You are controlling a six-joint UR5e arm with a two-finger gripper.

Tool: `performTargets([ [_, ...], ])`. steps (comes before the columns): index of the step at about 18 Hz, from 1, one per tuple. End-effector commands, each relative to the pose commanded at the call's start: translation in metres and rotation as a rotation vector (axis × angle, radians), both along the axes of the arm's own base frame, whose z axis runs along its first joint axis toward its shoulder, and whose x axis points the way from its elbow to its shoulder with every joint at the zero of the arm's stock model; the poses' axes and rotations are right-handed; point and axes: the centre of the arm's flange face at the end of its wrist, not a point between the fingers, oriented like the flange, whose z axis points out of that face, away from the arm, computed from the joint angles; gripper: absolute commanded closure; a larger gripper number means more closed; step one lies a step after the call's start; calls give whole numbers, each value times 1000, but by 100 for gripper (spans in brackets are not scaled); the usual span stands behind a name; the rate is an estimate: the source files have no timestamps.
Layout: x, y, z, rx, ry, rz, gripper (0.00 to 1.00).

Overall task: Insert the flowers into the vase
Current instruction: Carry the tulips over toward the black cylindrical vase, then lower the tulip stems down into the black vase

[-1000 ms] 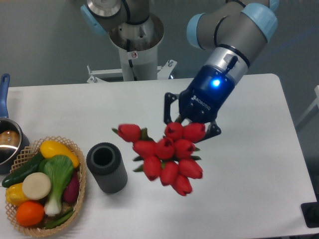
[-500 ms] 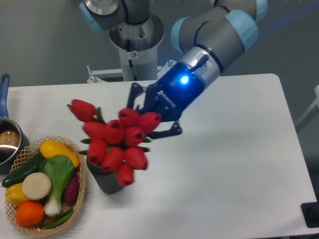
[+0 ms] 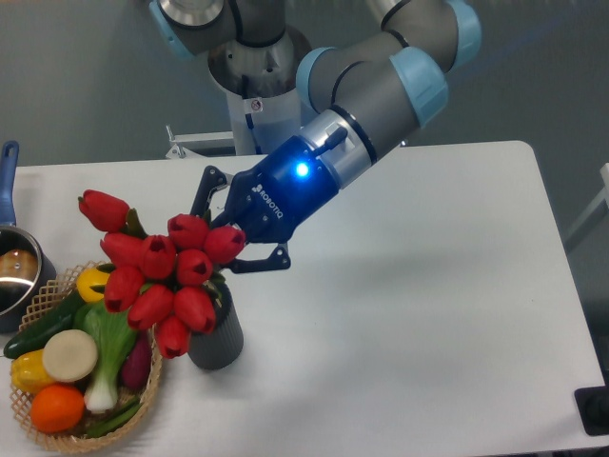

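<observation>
The flowers (image 3: 157,271), a bunch of red tulip heads with green leaves, hang in the air over the vase and the basket's right edge. My gripper (image 3: 226,231) is shut on the flowers at their stem end, with the arm reaching in from the upper right. The vase (image 3: 218,337) is a dark grey ribbed cylinder standing on the white table. Its mouth is hidden behind the tulip heads, so I cannot tell whether any stem is inside it.
A wicker basket (image 3: 149,372) of vegetables sits at the left front, close to the vase's left side. A blue-handled steel pot (image 3: 14,268) stands at the far left edge. The robot base (image 3: 257,95) rises behind the table.
My gripper has carried the flowers left across the table, from right of the vase to over it and the basket's edge. The vase has not moved.
</observation>
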Motion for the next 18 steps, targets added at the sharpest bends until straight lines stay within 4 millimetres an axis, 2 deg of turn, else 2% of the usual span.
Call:
performTargets([
  [5,-5,6,-16,-6,12,-6,93],
  [7,-7,11,-29,-9,20,-14,93],
  [10,1,20,-43,-15,21,-38,92],
  [18,19,8,-80,-48,9,-51,92],
])
